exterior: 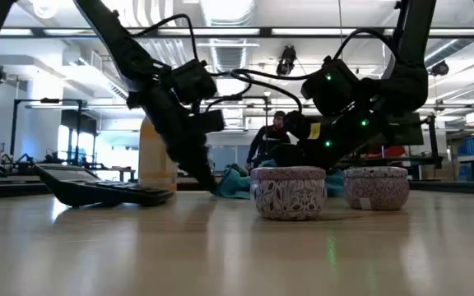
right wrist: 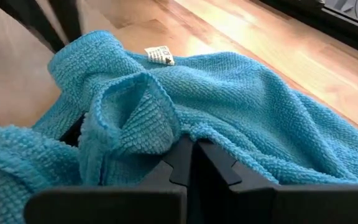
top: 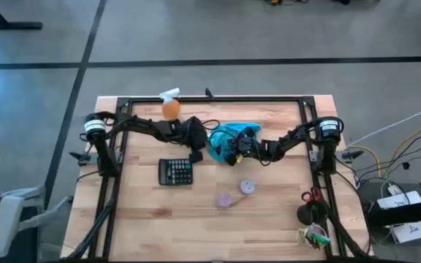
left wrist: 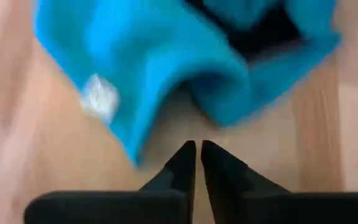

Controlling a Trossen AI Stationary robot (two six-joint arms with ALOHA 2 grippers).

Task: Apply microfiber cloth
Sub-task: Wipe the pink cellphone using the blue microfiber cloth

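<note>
The teal-blue microfiber cloth [top: 224,136] lies bunched on the wooden table near its middle, with a small white tag [right wrist: 159,55] at one edge. My right gripper [top: 234,152] reaches in from the table's right and is shut in the cloth [right wrist: 260,106]. My left gripper [top: 198,155] comes from the left. It is shut with nothing between its fingers [left wrist: 197,148], and its tips stand just short of the cloth's left edge [left wrist: 166,68]. In the low view the cloth [exterior: 235,182] stays down on the table. My right gripper is shut on a raised fold of the cloth [right wrist: 143,106] beside its fingertips. The fingers come slanting down from the table's right. They hide the place of the pinch, so one layer or several cannot be told. The rest of the cloth lies slack on the table.
A black calculator [top: 175,172] lies near-left of the cloth, close to my left arm. An orange spray bottle [top: 170,107] stands at the far edge. Two small round tins [top: 247,187] [top: 224,199] sit nearer the front. Scissors and small items [top: 310,197] lie at the right edge.
</note>
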